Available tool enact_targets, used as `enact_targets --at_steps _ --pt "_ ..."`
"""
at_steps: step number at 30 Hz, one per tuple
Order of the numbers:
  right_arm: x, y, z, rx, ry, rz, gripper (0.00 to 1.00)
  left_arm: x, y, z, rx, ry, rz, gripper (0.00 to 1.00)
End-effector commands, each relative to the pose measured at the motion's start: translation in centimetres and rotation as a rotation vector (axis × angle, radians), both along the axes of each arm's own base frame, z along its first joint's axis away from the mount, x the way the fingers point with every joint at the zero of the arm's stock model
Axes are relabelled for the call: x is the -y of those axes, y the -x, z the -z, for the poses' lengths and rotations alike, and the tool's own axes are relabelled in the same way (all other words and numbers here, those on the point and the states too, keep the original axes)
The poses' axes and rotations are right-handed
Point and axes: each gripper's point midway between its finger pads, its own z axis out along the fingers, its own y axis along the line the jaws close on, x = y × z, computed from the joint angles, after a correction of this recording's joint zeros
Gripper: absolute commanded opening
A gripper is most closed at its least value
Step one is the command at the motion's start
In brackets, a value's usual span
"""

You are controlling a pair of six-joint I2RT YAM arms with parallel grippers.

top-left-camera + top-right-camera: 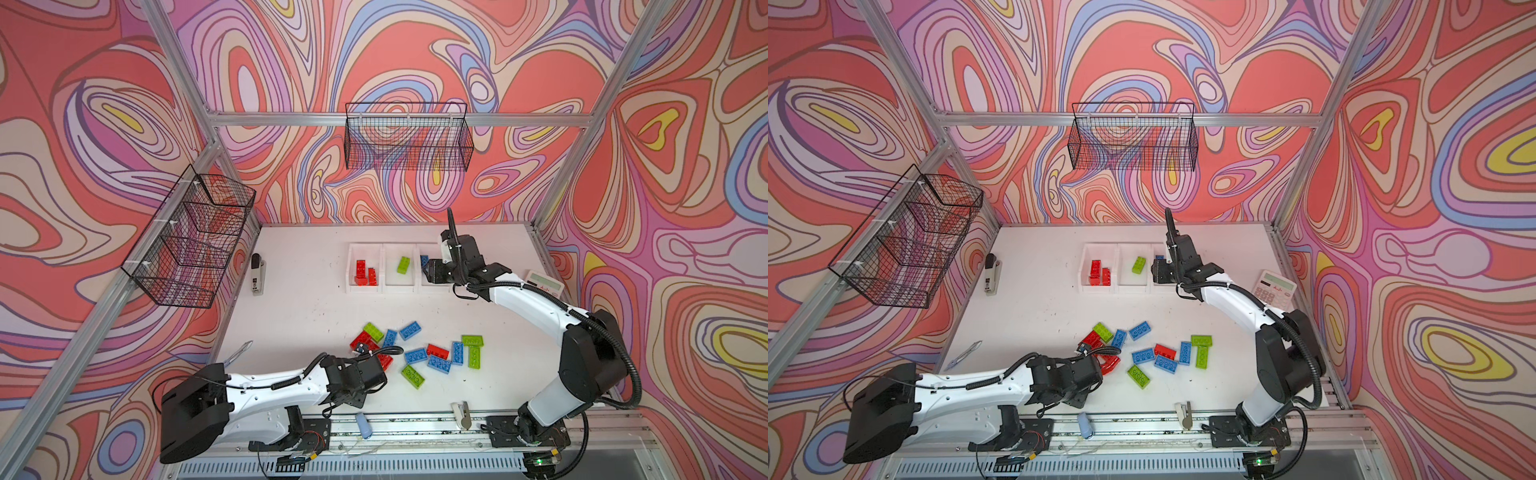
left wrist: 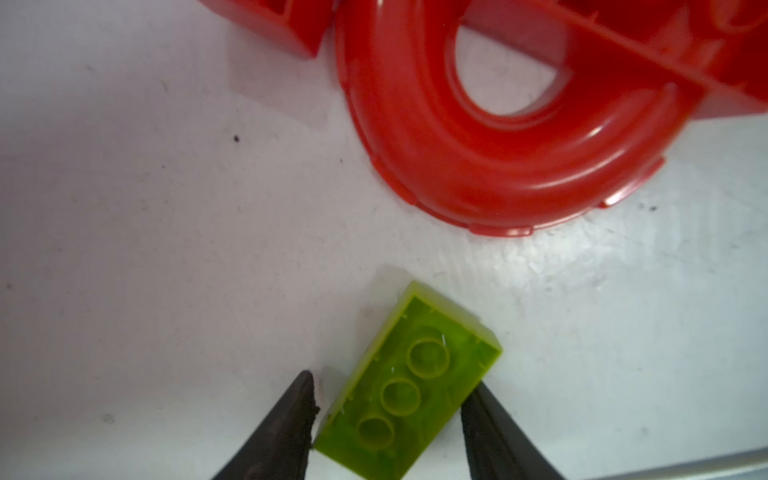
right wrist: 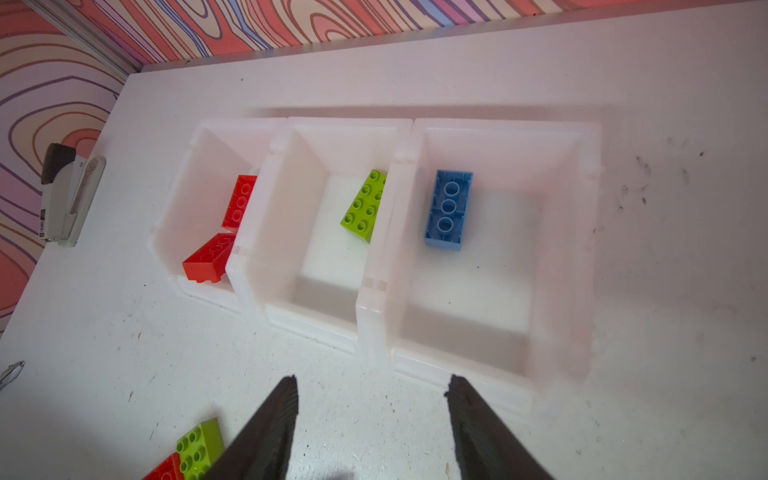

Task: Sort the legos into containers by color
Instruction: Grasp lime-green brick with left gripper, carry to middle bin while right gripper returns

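Your left gripper (image 2: 392, 397) has its fingers set either side of a translucent lime green rectangular plastic brick (image 2: 415, 374). The brick lies studs-down on the white tabletop (image 2: 124, 249), hollow underside up. One finger sits against the brick's edge and the other just beside it, so you cannot tell whether it is truly clamped. Just ahead of those fingertips lies a glossy red arch-shaped plastic piece (image 2: 498, 166), with a red plastic block (image 2: 270, 25) near it. In a top view, the other loose red, green and blue studded bricks (image 1: 415, 356) lie scattered beyond the arch. Your right gripper (image 3: 372, 384) is spread well apart with nothing between its fingers, hanging over bare table. Directly ahead of it stand the three joined white plastic open-top bins (image 3: 286, 124). The nearest bin holds a blue rectangular brick (image 3: 448, 210), lying studs-down. The middle bin holds a lime green studded brick (image 3: 365, 205). The farthest bin holds red studded bricks (image 3: 239, 203). Past that bin, well away from the gripper, lies a grey and white stapler (image 3: 68, 195).
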Motion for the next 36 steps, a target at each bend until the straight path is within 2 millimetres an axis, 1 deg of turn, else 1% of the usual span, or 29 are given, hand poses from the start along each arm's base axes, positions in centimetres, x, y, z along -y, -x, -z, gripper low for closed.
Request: enact_targets --at_steps 1,3,6,10,13,19,22,25,27,30,31,33,36 --pt "0.8 0.2 -1.2 0.033 -0.006 0.021 0.6 0.7 0.2 0.5 -0.024 0.003 0.016 0.45" --pt "1.0 0.3 -1.1 0.031 -0.006 0.027 0.6 0.7 0.4 0.7 -0.03 0.004 0.012 0.39" --pt "1.4 0.6 -0.8 0.021 -0.001 0.033 0.59 0.5 0.3 0.4 -0.021 0.005 0.005 0.34" --pt "1.8 1.3 0.1 -0.005 0.017 0.03 0.58 0.2 -0.3 -0.6 0.022 0.008 -0.006 0.28" --pt "2.4 2.3 1.2 -0.04 0.049 0.034 0.58 0.3 -1.2 -2.1 0.072 0.012 -0.007 0.25" --pt "3.5 4.7 2.9 -0.106 0.06 0.049 0.57 1.5 -4.3 -6.9 0.206 0.054 -0.004 0.24" --pt "4.0 5.8 3.5 -0.127 0.055 0.062 0.57 2.0 -7.1 -9.6 0.27 0.091 -0.013 0.24" --pt "4.3 6.8 3.8 -0.154 0.034 0.077 0.57 1.9 -11.0 -12.0 0.331 0.112 -0.018 0.24" --pt "4.3 7.5 4.0 -0.168 0.003 0.088 0.58 2.4 -14.0 -13.7 0.374 0.142 -0.006 0.24" --pt "4.5 8.2 4.1 -0.177 -0.019 0.108 0.58 5.0 -18.0 -16.0 0.433 0.174 0.068 0.24" --pt "4.7 8.4 4.1 -0.178 -0.024 0.116 0.58 5.7 -19.1 -16.4 0.439 0.169 0.087 0.24" --pt "4.9 8.9 4.3 -0.187 -0.03 0.126 0.58 7.5 -21.5 -16.9 0.448 0.178 0.113 0.24" --pt "4.9 9.6 4.9 -0.209 -0.047 0.131 0.58 10.4 -25.0 -16.9 0.474 0.238 0.131 0.24"
